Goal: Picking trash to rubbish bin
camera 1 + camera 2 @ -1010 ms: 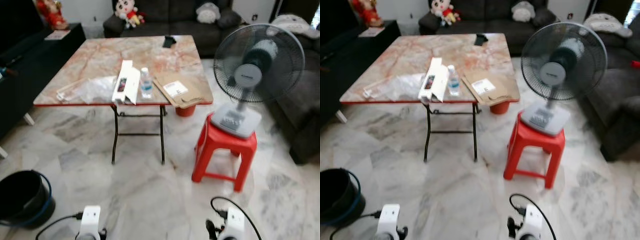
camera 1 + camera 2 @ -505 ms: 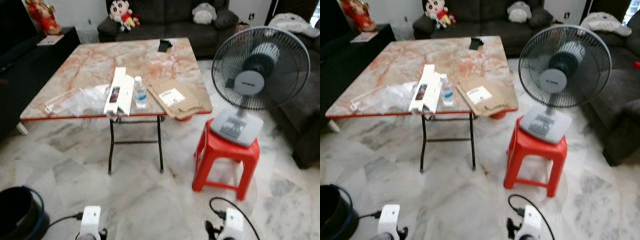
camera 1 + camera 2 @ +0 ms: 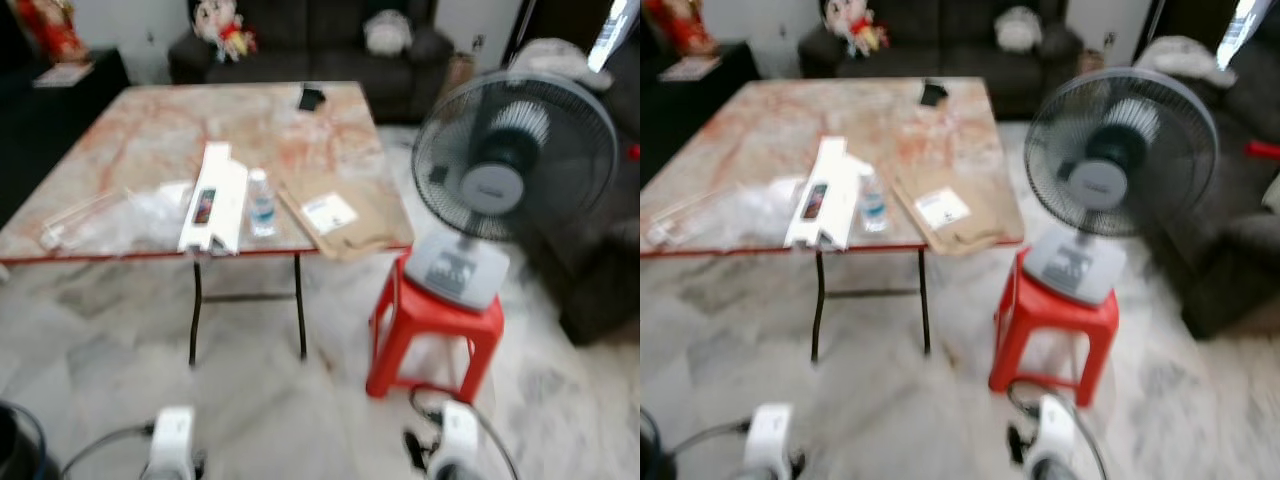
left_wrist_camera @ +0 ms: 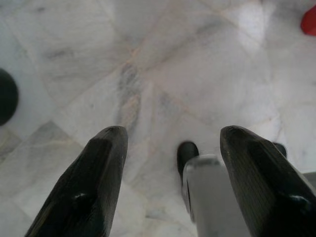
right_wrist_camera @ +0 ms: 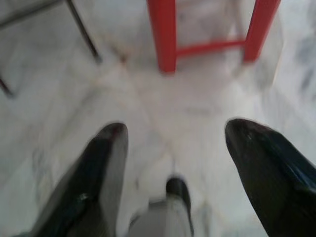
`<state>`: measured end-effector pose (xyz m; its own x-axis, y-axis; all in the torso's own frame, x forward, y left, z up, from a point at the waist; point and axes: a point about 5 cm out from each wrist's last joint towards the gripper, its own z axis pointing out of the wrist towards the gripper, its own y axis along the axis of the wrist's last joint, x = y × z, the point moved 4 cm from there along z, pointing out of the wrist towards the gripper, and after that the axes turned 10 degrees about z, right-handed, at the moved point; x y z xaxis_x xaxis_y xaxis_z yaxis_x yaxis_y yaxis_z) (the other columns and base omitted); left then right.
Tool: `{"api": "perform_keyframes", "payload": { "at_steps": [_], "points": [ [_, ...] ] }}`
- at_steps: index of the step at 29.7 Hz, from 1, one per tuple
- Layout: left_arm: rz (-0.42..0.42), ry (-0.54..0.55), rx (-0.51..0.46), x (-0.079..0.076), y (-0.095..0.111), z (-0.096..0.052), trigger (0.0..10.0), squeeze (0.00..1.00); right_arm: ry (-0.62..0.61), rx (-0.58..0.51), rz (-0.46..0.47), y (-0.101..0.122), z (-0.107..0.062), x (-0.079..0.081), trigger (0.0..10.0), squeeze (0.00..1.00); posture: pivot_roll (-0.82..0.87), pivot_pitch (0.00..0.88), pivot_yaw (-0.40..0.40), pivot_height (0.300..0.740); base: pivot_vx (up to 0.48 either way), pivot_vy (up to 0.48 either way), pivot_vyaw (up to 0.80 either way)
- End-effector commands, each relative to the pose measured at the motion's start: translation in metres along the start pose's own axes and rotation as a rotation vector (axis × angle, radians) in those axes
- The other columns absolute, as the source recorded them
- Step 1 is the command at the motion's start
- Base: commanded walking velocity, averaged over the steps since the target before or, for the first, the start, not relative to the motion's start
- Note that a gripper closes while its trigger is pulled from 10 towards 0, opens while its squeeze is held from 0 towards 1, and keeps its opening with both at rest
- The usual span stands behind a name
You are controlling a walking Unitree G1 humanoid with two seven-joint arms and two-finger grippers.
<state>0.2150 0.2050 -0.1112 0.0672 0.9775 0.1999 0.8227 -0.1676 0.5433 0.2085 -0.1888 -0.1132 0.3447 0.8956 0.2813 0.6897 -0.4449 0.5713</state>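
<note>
Looking ahead, I see the bottle (image 3: pixel 260 202) and white box (image 3: pixel 212 198) on the table (image 3: pixel 300 140); my wrists see marble floor (image 4: pixel 163 64) instead. My left claw (image 4: pixel 170 187) and right claw (image 5: pixel 173 182) hang wide apart, holding nothing.

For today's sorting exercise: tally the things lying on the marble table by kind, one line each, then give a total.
Clear water bottle: 1
Long white box: 1
Flat brown cardboard mailer: 1
Clear plastic wrap: 1
Small dark object at the far edge, too blurred to identify: 1
Total: 5
</note>
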Motion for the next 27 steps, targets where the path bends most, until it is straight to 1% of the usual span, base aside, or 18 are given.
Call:
{"api": "perform_keyframes", "payload": {
  "at_steps": [1,11,13,19,27],
  "points": [
    [0.005,0.031,0.013,0.014,-0.005,-0.001,10.0,0.00,0.032,0.001,0.007,-0.001,0.003,0.016,10.0,0.00,-0.05,0.000,-0.015,0.740,0.337,0.000,0.00],
    [0.022,0.030,0.014,0.015,-0.005,-0.001,10.0,0.00,0.047,-0.025,0.011,0.007,0.005,0.025,10.0,0.00,-0.04,0.000,-0.013,0.740,0.334,0.000,0.00],
    [0.023,0.029,0.012,0.015,-0.005,-0.001,10.0,0.00,0.063,-0.051,0.012,0.016,0.007,0.030,10.0,0.00,-0.04,0.000,-0.013,0.740,0.330,0.000,0.00],
    [0.027,0.026,0.013,0.014,-0.005,-0.001,10.0,0.00,0.076,-0.083,0.009,0.029,0.009,0.036,10.0,0.00,-0.04,0.000,-0.015,0.740,0.330,0.000,0.00],
    [0.025,0.025,0.014,0.013,-0.005,-0.001,10.0,0.00,0.083,-0.093,0.007,0.034,0.009,0.038,10.0,0.00,-0.04,0.000,-0.018,0.740,0.330,0.000,0.00]
  ]
}}
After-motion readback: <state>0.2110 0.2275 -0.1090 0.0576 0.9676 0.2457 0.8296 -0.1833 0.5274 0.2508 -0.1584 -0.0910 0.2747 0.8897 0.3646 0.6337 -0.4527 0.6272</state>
